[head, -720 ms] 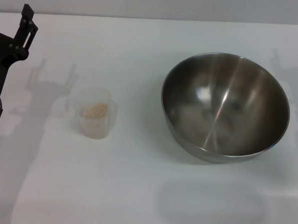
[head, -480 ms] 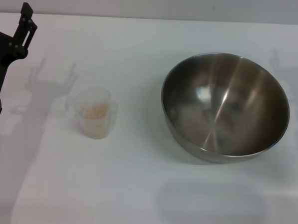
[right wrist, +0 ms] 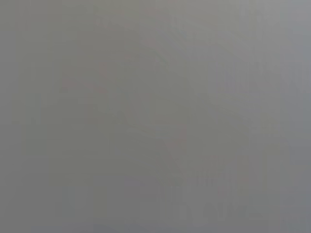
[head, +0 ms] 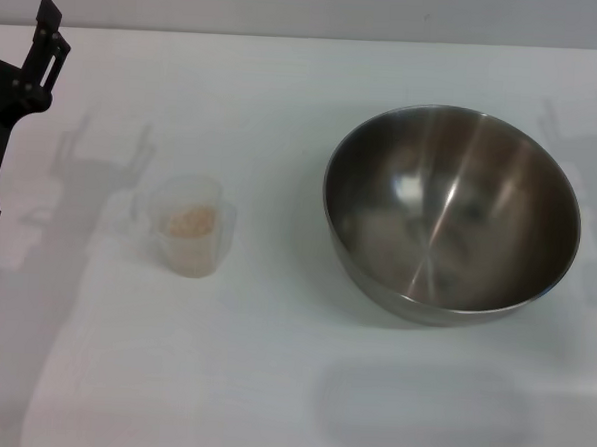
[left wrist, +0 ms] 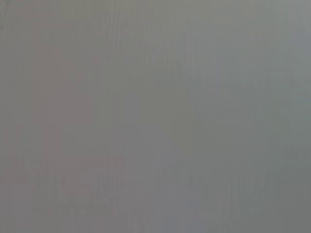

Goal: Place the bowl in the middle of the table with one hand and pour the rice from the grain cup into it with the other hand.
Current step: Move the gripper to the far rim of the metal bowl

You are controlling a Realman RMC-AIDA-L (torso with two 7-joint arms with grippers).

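The bowl (head: 451, 212) is a large stainless-steel one standing empty on the right half of the white table (head: 270, 382). The grain cup (head: 189, 226) is a small clear one standing upright left of centre, apart from the bowl, with a mound of pale rice (head: 191, 220) inside. My left gripper (head: 43, 40) is at the far left edge, raised, well left of and behind the cup, partly cut off by the frame. My right gripper is out of view. Both wrist views show only plain grey.
Faint shadows of the grippers fall on the table behind the cup (head: 107, 148) and at the far right (head: 574, 123). Nothing else stands on the table.
My left arm has drifted slightly left and away, further out of the frame. The cup and the bowl have not moved.
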